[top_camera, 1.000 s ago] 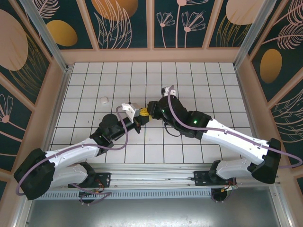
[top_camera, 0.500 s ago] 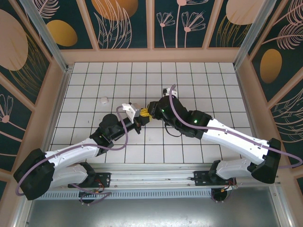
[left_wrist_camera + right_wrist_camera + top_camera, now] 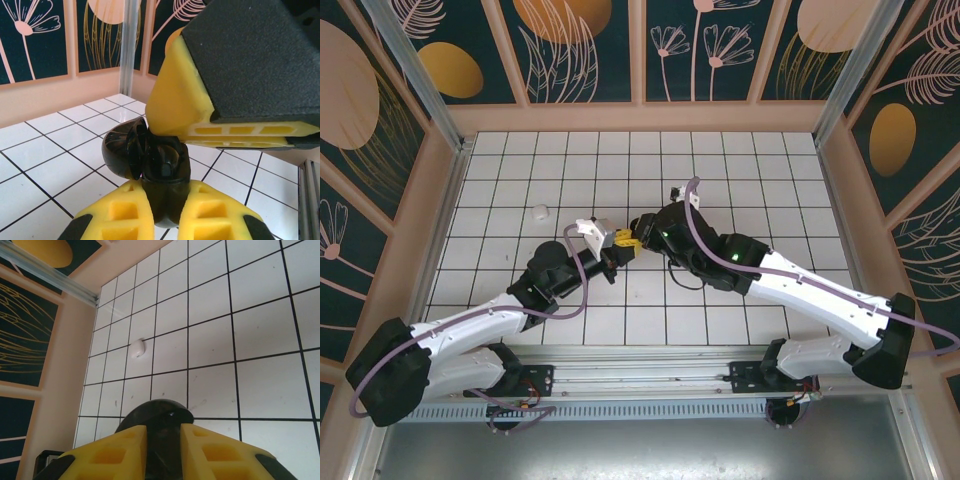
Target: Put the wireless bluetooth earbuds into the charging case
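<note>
We read the left gripper (image 3: 165, 189) as clamped on the black charging case (image 3: 165, 167). It holds the case off the tiled table (image 3: 740, 170) near the middle, with the lid (image 3: 116, 150) swung open to one side. The right gripper (image 3: 162, 429) meets it there, and from the left wrist view one of its yellow fingers (image 3: 172, 100) presses against the case's open top beside the hinge. Its jaws stand narrowly apart with something black between them (a black bud or the case itself, we cannot tell). So we cannot say whether it grips anything. One small whitish block (image 3: 136, 348) lies alone on a tile, well to the left of both grippers.

Our main worry is force against the case. If the right finger bears down off-centre, the case could twist or slide out of the left pinch, because its shell looks glossy and rounded. The finger could also knock the lid shut. If a bud is being carried, a slightly wrong angle over its well could make it catch on the rim, and on release it could pop free and drop to the tiles.
</note>
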`<state>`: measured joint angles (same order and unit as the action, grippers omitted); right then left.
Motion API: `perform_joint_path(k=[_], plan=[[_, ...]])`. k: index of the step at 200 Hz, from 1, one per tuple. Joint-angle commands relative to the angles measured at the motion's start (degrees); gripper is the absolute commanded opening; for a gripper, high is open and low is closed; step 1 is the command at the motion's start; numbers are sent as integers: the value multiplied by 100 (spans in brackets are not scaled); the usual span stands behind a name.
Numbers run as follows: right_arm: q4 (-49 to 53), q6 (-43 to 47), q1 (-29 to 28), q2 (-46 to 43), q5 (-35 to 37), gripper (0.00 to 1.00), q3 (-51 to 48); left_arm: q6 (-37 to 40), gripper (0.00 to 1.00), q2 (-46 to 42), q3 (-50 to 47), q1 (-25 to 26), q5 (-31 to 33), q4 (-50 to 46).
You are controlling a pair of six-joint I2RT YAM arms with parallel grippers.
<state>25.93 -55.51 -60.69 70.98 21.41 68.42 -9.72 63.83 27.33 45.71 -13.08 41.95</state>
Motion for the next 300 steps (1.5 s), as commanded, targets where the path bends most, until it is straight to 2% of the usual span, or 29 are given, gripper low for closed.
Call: perform_joint_path(k=[1,86,126,144,172,190,215,234,263,279,300], plan=[[434,-239,-12,-186,165,24,64,-48,0,-195,36,-3,23,331],[370,-270,-14,-324,31,25,51,-32,0,-218,35,-5,11,283],[444,253,72,-722,103,28,245,141,0,-347,22,-10,-118,169],[357,698,407,-837,-483,29,324,268,0,-421,18,-12,-379,164],[89,1079,1405,-845,-2409,30,253,426,0,-477,103,-16,-1086,146],[-15,1222,1750,-780,-3224,29,241,444,0,-477,176,-10,-1465,146],[-66,1429,1832,-582,-3886,27,329,399,0,-430,258,-3,-1832,220],[-127,1510,1832,-400,-4333,19,317,360,0,-348,351,-10,-1984,252],[-211,1561,1815,-268,-4812,4,272,307,0,-247,448,-12,-1878,208],[-169,1620,1788,-318,-4949,0,284,229,0,-210,441,-10,-1645,191],[-168,1666,1767,-497,-5155,0,262,50,0,-131,434,-58,-1480,204]])
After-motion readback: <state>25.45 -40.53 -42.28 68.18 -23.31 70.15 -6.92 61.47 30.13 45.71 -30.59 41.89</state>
